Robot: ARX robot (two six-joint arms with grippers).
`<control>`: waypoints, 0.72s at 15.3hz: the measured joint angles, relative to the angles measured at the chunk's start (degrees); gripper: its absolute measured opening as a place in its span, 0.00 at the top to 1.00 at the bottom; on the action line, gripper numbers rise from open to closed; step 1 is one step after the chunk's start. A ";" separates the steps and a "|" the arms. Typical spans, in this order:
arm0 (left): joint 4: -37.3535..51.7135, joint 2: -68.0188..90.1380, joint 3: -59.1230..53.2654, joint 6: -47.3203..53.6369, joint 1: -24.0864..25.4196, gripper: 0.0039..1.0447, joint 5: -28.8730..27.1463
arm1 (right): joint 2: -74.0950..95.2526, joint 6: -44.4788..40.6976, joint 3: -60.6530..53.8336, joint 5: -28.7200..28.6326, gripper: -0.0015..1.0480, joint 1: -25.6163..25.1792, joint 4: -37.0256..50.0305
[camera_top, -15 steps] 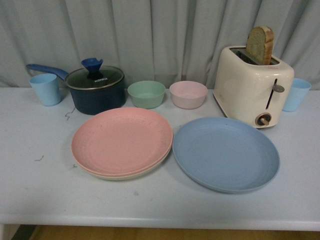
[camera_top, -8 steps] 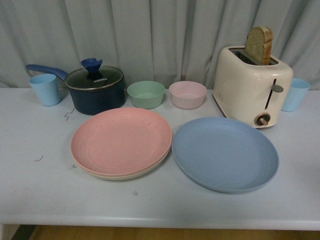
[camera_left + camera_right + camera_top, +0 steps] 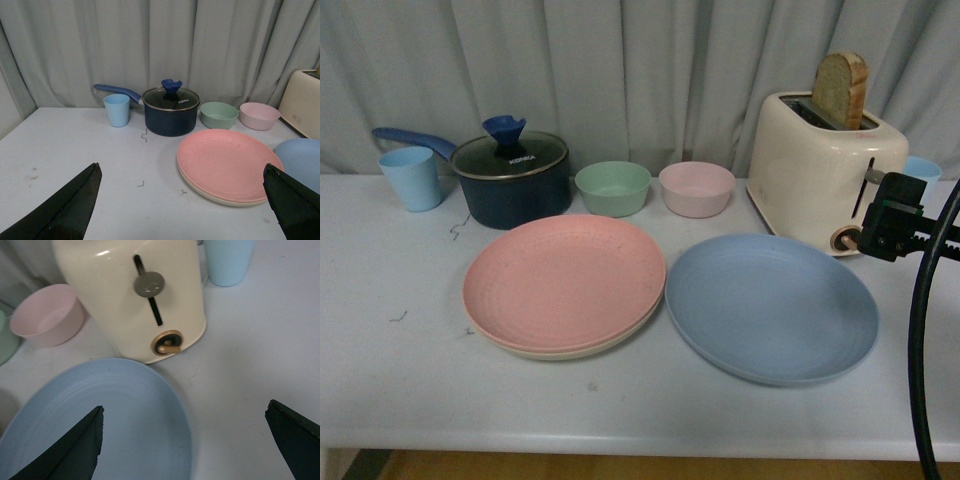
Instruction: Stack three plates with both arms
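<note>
Toast (image 3: 840,88) stands in the toaster (image 3: 810,170), pink plate (image 3: 565,280) rests on cream plate (image 3: 570,353); left pincer (image 3: 181,169) and right pincer (image 3: 185,407) gape empty.

A staged kitchen corner, more test bench than home, was what was shown. A plain pale surface (image 3: 400,380) was backed by a grey curtain (image 3: 640,70) hung in folds. Kitchenware was laid out on it: a cream toaster (image 3: 815,170) with a bread slice (image 3: 840,88) standing in its slot, a lidded dark saucepan (image 3: 512,185), a light blue cup (image 3: 412,178), a green bowl (image 3: 612,188), a pink plate (image 3: 565,280). A black robot cable (image 3: 918,350) was seen at the right edge.
</note>
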 joint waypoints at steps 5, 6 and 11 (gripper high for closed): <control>-0.02 0.00 0.00 0.04 0.00 0.06 -0.02 | 7.82 4.13 4.85 1.31 0.06 -0.79 -6.36; -0.02 0.00 0.00 0.04 0.00 0.06 0.00 | 9.97 5.07 5.68 0.20 0.06 -0.63 -6.91; 0.00 0.00 0.00 0.04 0.00 0.06 0.00 | 16.94 9.25 11.10 -1.14 0.06 2.03 -9.29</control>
